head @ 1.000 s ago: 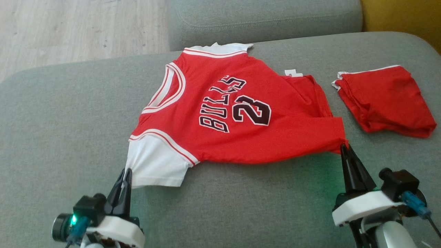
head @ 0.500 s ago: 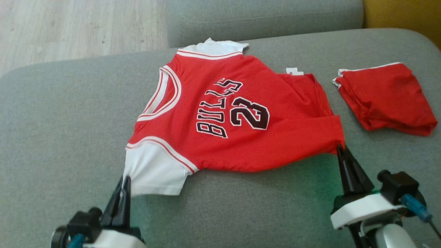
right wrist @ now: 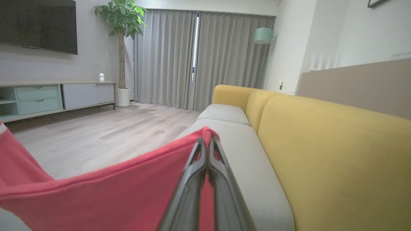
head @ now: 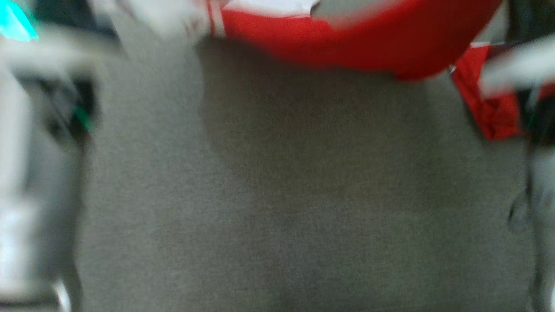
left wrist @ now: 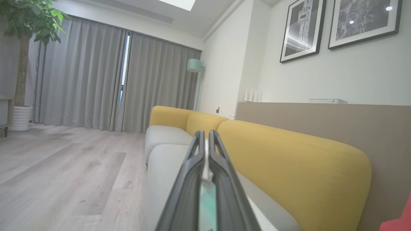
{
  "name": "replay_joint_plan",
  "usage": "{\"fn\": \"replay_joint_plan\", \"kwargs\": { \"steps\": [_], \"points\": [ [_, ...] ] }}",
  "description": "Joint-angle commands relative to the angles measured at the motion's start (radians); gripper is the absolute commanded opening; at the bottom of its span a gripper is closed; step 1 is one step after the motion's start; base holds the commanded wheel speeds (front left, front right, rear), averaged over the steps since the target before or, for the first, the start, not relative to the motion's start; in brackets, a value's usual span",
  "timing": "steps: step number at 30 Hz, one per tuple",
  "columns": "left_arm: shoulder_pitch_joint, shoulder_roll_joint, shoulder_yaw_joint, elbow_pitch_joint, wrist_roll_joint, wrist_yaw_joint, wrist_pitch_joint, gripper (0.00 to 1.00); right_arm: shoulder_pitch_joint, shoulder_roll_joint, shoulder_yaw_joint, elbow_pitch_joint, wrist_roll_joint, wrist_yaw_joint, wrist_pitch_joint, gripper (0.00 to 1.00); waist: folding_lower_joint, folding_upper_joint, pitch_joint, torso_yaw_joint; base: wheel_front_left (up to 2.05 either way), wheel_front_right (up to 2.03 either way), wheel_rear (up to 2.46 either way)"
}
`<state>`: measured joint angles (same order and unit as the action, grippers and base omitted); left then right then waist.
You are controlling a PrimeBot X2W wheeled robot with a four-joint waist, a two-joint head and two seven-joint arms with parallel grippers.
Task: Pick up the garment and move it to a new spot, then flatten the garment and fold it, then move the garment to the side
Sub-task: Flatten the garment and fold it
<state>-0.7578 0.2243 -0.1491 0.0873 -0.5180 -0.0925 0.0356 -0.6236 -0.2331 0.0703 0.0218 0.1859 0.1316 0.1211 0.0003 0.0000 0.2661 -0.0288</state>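
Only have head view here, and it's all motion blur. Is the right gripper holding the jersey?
Observer: Yes. Right wrist view shows the right gripper shut on a red corner of the jersey.
Operator: Left side?
Observer: The left gripper is shut, a thin white strip of fabric pinched between its fingers.
Operator: Slack?
Observer: No, the red cloth stretches as a sheet from the right gripper to the right wrist view's left edge.

**Garment (head: 355, 43) over the seat cushion (head: 277, 195), folded piece (head: 490, 117) to its right**

In your head view the garment spans the top edge, with the seat cushion below it — the folded piece lies at the right edge. From your right wrist, the floor (right wrist: 106, 128) lies left of the seat cushion, the backrest (right wrist: 337, 144) right, the curtains (right wrist: 179, 57) behind.
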Motion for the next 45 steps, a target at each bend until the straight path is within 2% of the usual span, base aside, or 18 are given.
{"fn": "replay_joint_plan", "kwargs": {
  "steps": [1, 4, 7, 10, 12, 13, 15, 16, 19, 21, 27, 30, 33, 36, 41, 45],
  "points": [
    [-0.129, 0.059, 0.054, 0.010, -0.004, -0.006, 0.029, 0.00, -0.109, -0.016, 0.044, -0.003, 0.015, -0.001, 0.027, 0.00, -0.0003, 0.0000, 0.104, -0.014, 0.00, 0.00, 0.00],
    [-0.406, 0.111, 0.054, 0.171, 0.003, -0.015, 0.090, 0.00, -0.378, -0.022, 0.130, 0.140, 0.028, -0.001, 0.058, 0.00, -0.0003, 0.0000, 0.186, -0.056, 0.00, 0.00, 0.00],
    [-0.654, 0.125, 0.055, 0.357, 0.012, -0.018, 0.086, 0.00, -0.628, 0.003, 0.173, 0.338, 0.004, -0.001, 0.018, 0.00, -0.0003, 0.0000, 0.240, -0.078, 0.00, 0.00, 0.00],
    [-0.864, 0.135, 0.051, 0.505, 0.049, -0.013, 0.009, 0.00, -0.844, 0.049, 0.133, 0.521, -0.049, -0.001, -0.082, 0.00, -0.0003, 0.0000, 0.285, -0.085, 0.00, 0.00, 0.00],
    [-0.981, 0.130, 0.057, 0.592, 0.075, 0.014, -0.072, 0.00, -0.950, 0.083, 0.091, 0.622, -0.104, -0.001, -0.171, 0.00, -0.0003, 0.0000, 0.304, -0.089, 0.00, 0.00, 0.00],
    [-1.035, 0.125, 0.061, 0.632, 0.084, 0.028, -0.111, 0.00, -0.992, 0.097, 0.069, 0.663, -0.130, -0.001, -0.216, 0.00, -0.0003, 0.0000, 0.313, -0.089, 0.00, 0.00, 0.00],
    [-1.051, 0.119, 0.057, 0.654, 0.091, 0.001, -0.253, 0.00, -1.057, 0.118, 0.032, 0.736, -0.182, -0.001, -0.303, 0.00, -0.0003, 0.0000, 0.332, -0.090, 0.00, 0.00, 0.00],
    [-1.054, 0.118, 0.064, 0.659, 0.088, -0.008, -0.279, 0.00, -1.077, 0.127, 0.011, 0.767, -0.205, -0.001, -0.334, 0.00, -0.0003, 0.0000, 0.336, -0.091, 0.00, 0.00, 0.00],
    [-1.161, 0.102, 0.093, 0.707, 0.083, -0.004, -0.295, 0.00, -1.098, 0.153, -0.047, 0.815, -0.257, -0.001, -0.377, 0.00, -0.0003, 0.0000, 0.345, -0.099, 0.00, 0.00, 0.00],
    [-1.217, 0.097, 0.109, 0.721, 0.091, -0.011, -0.296, 0.00, -1.090, 0.166, -0.067, 0.804, -0.273, -0.001, -0.382, 0.00, -0.0003, 0.0000, 0.359, -0.102, 0.00, 0.00, 0.00],
    [-1.164, 0.078, 0.123, 0.719, 0.090, -0.036, -0.297, 0.00, -0.981, 0.175, -0.078, 0.792, -0.292, -0.001, -0.383, 0.00, -0.0003, 0.0000, 0.386, -0.073, 0.00, 0.00, 0.00],
    [-1.107, 0.073, 0.071, 0.688, 0.066, -0.037, -0.297, 0.00, -0.938, 0.169, -0.058, 0.808, -0.297, -0.001, -0.383, 0.00, -0.0003, 0.0000, 0.387, -0.062, 0.00, 0.00, 0.00],
    [-0.979, 0.090, -0.021, 0.638, -0.012, -0.038, -0.297, 0.00, -0.859, 0.143, -0.032, 0.849, -0.294, -0.001, -0.383, 0.00, -0.0003, 0.0000, 0.362, -0.037, 0.00, 0.00, 0.00],
    [-0.827, 0.135, -0.141, 0.573, -0.078, -0.038, -0.297, 0.00, -0.780, 0.113, 0.007, 0.910, -0.287, -0.001, -0.383, 0.00, -0.0003, 0.0000, 0.320, -0.014, 0.00, 0.00, 0.00],
    [-0.580, 0.224, -0.275, 0.475, -0.179, -0.038, -0.297, 0.00, -0.666, 0.067, 0.107, 1.028, -0.243, -0.001, -0.383, 0.00, -0.0003, 0.0000, 0.226, 0.019, 0.00, 0.00, 0.00],
    [-0.380, 0.302, -0.370, 0.417, -0.217, -0.038, -0.297, 0.00, -0.562, 0.057, 0.240, 1.119, -0.196, -0.001, -0.380, 0.00, -0.0003, 0.0000, 0.133, 0.034, 0.00, 0.00, 0.00]
  ]
}}
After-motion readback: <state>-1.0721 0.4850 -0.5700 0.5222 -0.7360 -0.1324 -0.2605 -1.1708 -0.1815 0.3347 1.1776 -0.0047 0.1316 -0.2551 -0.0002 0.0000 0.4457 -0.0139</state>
